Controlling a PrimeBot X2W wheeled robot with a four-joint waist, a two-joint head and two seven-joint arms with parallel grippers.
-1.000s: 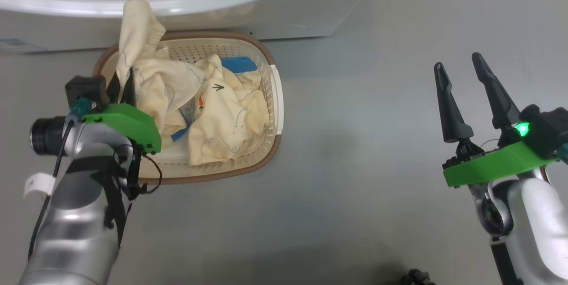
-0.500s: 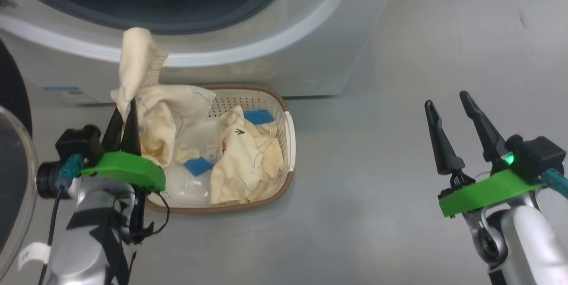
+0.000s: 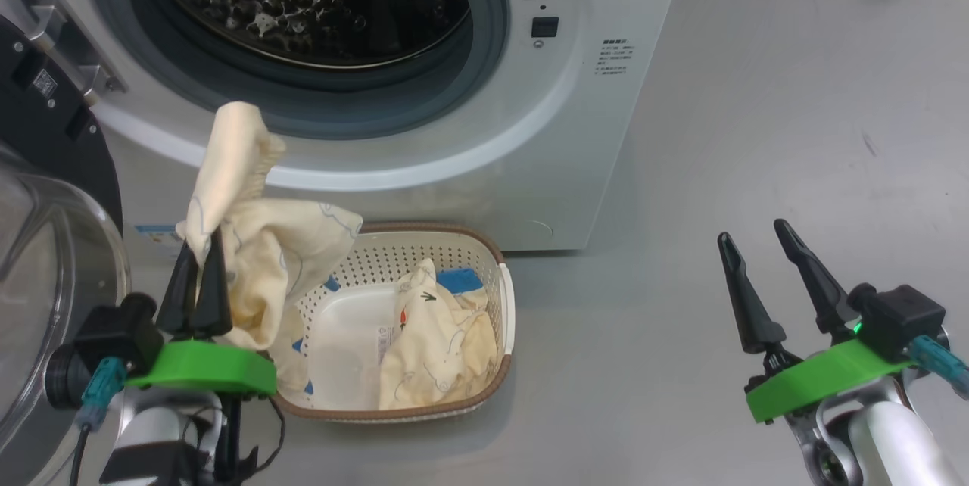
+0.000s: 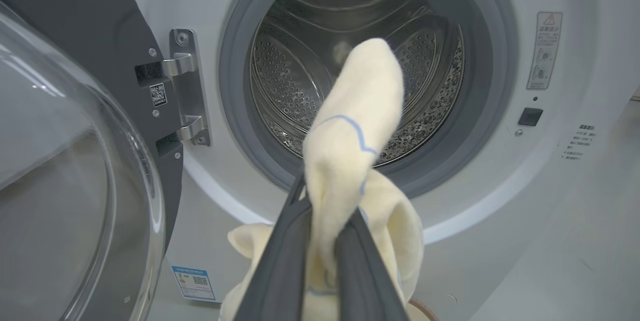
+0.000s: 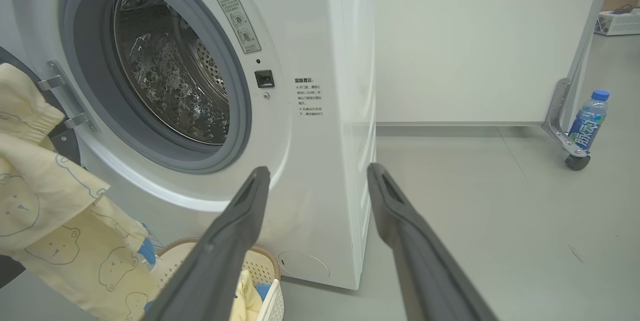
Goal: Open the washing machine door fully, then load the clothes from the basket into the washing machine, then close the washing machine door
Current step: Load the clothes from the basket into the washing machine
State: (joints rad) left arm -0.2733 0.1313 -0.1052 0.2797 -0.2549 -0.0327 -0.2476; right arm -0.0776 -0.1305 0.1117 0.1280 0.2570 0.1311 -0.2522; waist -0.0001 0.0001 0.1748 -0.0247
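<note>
I am gripping a cream-yellow garment (image 3: 257, 259) clenched in my left hand (image 3: 203, 244), raised over the left end of the basket (image 3: 394, 259). Its top is flopping up in front of the washing machine (image 3: 575, 130) just below the drum (image 3: 303, 1) opening, and its tail is hanging into the basket. More clothes (image 3: 439, 350) are lying in the basket, which is sitting on the floor (image 3: 643, 334) just before the machine. The washing machine door (image 3: 45, 123) is standing open at the left. My right hand (image 3: 751, 230) is hovering released, fingers apart, well to the right.

Blue-capped bottle (image 5: 589, 120) near caster wheel (image 5: 576, 161)
</note>
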